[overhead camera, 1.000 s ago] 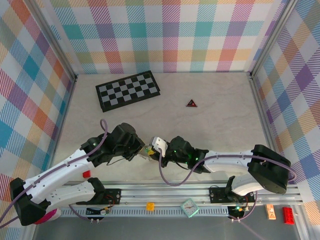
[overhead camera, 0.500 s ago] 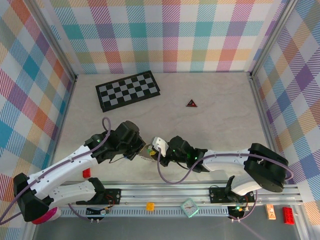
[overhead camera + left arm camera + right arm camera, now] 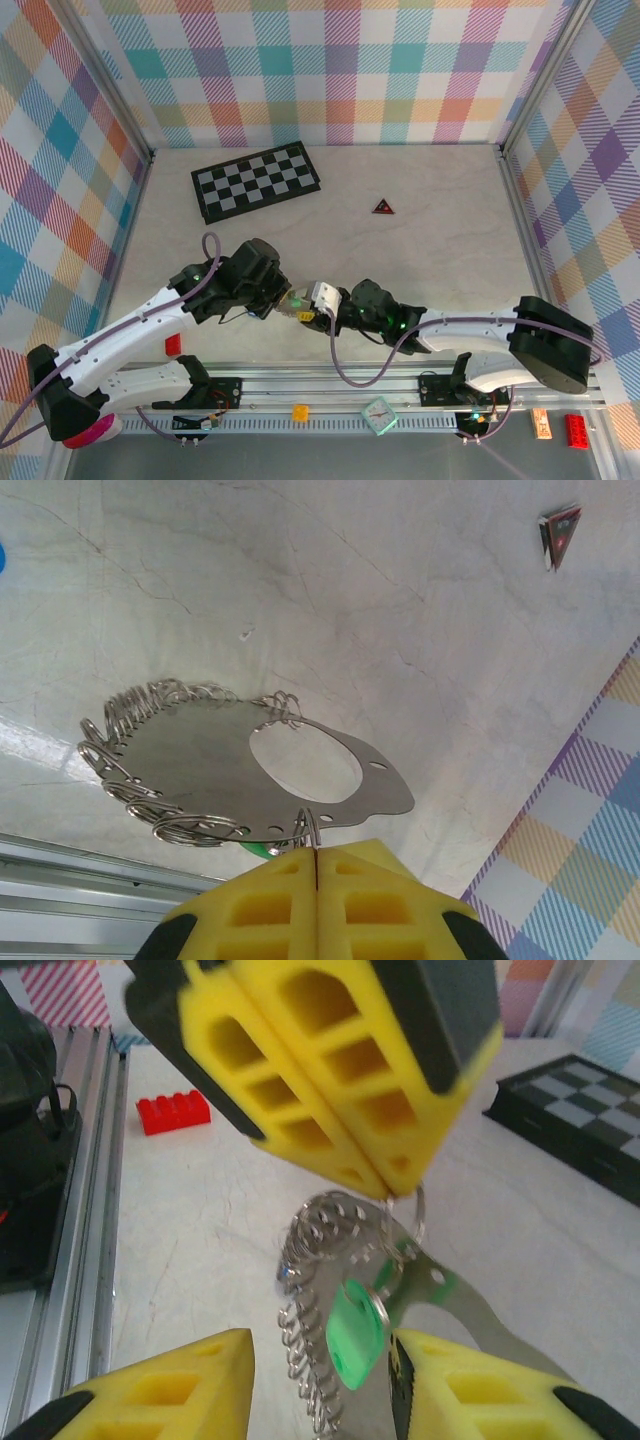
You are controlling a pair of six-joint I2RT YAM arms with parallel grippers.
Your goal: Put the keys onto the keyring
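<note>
The keyring is a flat silvery plate with an oval hole and several wire rings along its edge, hanging well above the table. My left gripper is shut on one small ring at the plate's edge. Its yellow fingers show again at the top of the right wrist view. The green-headed key dangles from a ring on the plate, between the pads of my right gripper. That gripper is open, and the key hangs close to its right pad. From above, both grippers meet near the front edge, around the green key.
A black-and-white checkerboard lies at the back left. A small dark red-edged triangle sits at mid-table. A red brick lies near the front rail. The checked walls close in the left, back and right sides.
My right gripper has opened and let go of the green key, which now hangs from the keyring. The right arm has drawn slightly right. The left gripper stays shut.
</note>
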